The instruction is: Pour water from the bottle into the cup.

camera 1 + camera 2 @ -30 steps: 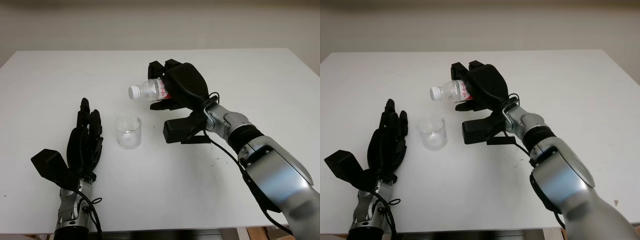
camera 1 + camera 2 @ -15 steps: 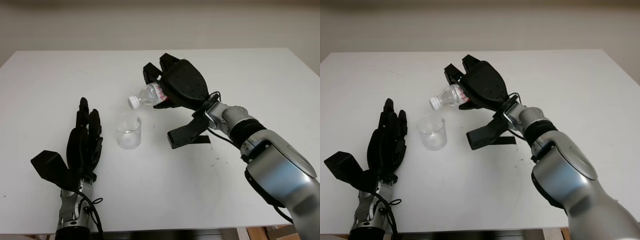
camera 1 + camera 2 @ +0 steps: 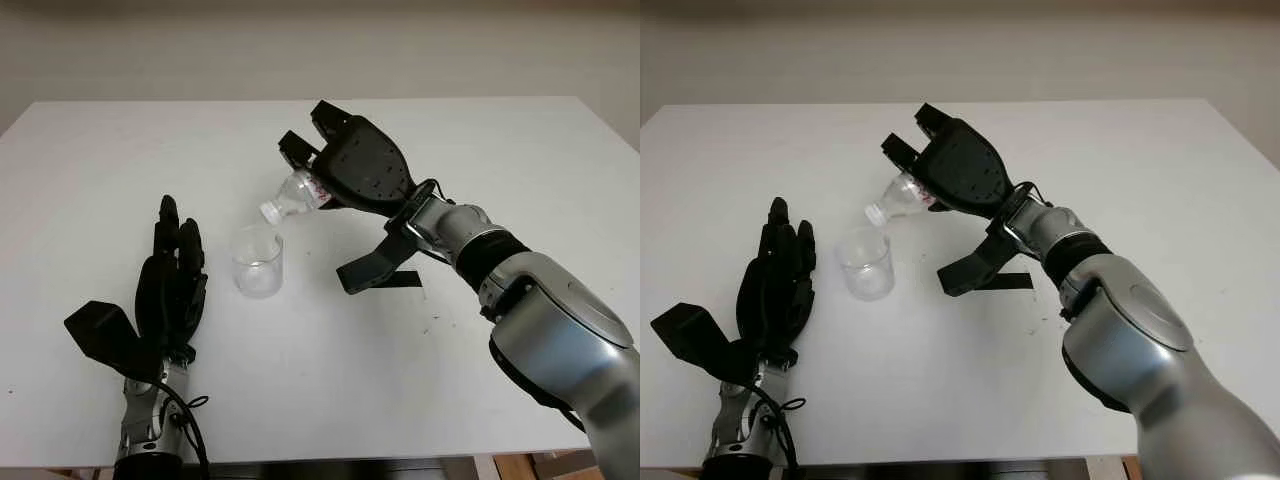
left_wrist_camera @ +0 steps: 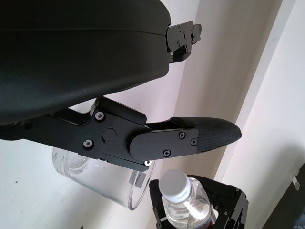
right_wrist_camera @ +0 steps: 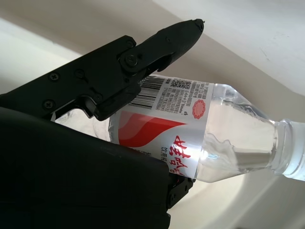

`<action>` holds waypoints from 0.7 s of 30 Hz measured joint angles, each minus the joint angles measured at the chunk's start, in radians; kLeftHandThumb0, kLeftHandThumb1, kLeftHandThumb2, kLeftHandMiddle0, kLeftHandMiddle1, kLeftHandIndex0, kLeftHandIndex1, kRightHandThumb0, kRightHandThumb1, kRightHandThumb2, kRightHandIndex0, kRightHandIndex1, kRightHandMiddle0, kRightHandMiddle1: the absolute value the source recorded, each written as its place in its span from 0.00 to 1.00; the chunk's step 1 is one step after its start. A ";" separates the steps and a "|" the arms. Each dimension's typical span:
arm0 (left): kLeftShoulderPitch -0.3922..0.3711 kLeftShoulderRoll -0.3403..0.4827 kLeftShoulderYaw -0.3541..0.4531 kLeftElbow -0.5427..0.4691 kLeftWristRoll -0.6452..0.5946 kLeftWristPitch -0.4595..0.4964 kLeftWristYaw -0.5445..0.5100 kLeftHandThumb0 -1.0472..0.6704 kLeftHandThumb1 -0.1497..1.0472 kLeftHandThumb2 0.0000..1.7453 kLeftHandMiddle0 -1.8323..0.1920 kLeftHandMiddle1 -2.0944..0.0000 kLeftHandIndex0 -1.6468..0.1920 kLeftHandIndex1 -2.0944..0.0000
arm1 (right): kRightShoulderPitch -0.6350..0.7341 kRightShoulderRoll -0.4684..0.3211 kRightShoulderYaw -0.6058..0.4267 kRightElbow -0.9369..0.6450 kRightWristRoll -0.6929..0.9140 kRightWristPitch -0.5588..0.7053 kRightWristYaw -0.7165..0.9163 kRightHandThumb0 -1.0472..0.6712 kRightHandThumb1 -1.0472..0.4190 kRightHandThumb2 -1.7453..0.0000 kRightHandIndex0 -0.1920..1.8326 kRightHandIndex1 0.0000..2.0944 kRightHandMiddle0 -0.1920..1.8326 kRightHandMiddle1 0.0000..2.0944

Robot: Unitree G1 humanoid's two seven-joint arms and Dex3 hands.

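Note:
My right hand (image 3: 345,170) is shut on a small clear water bottle (image 3: 296,193) with a red and white label (image 5: 162,129). The bottle is tilted neck-down, and its white cap (image 3: 269,212) hangs just above the right rim of the clear cup (image 3: 257,261). The cap is on the bottle (image 4: 183,200). The cup (image 3: 864,263) stands upright on the white table (image 3: 330,380), left of my right hand. My left hand (image 3: 172,285) is open, to the left of the cup and apart from it.
A short black strip (image 3: 400,278) lies on the table under my right forearm. The table's far edge (image 3: 300,100) meets a pale wall.
My right hand has rolled further over and tipped the bottle from nearly level to neck-down, bringing the cap lower and closer to the cup's rim. The left hand has stayed put.

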 measured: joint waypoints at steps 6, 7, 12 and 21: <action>-0.001 -0.002 0.000 0.000 -0.002 -0.001 0.001 0.18 1.00 0.28 1.00 0.98 1.00 0.99 | -0.011 0.000 0.011 0.000 -0.010 0.010 -0.023 0.30 0.00 0.92 0.66 1.00 0.37 0.88; -0.001 -0.002 0.000 0.001 -0.002 -0.002 0.001 0.17 1.00 0.27 1.00 0.98 1.00 0.99 | -0.011 0.000 0.012 0.000 -0.009 0.010 -0.023 0.30 0.00 0.93 0.67 1.00 0.38 0.91; -0.001 -0.004 0.001 0.002 -0.003 0.002 0.001 0.17 1.00 0.27 1.00 0.98 1.00 0.99 | -0.011 0.001 0.004 0.000 0.020 -0.009 -0.015 0.30 0.00 0.91 0.67 1.00 0.37 0.94; -0.003 -0.004 0.001 0.004 -0.004 0.000 0.000 0.17 1.00 0.28 1.00 0.98 1.00 0.99 | -0.006 0.009 -0.092 0.000 0.175 -0.143 0.056 0.35 0.01 0.96 0.71 1.00 0.51 1.00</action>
